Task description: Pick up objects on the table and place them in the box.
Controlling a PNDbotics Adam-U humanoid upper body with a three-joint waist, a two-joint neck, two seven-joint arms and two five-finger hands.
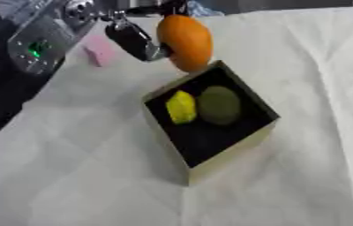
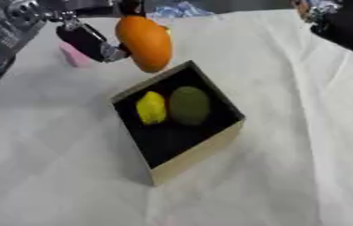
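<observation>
Fingers [image 1: 137, 42] of the left hand [image 1: 125, 33] curl round an orange [image 1: 184, 42] and hold it up off the bench [image 1: 79, 176], near the far edge on the left side. Its long axis stands roughly upright, tilted a little, and the fingers sit on its left flank. The orange hangs just over the far corner of the box [image 1: 230, 156], not yet above the dark middle. From the fingers, the open space in the box lies nearer and slightly rightward. Inside, a lemon [image 1: 181, 107] and a dull green fruit [image 1: 219, 105] lie side by side in the far half; the near half is bare, so the drop likely belongs there. A pink block [image 1: 99, 52] rests on the bench left of the hand. Part of the right hand can be made out at the top right edge.
</observation>
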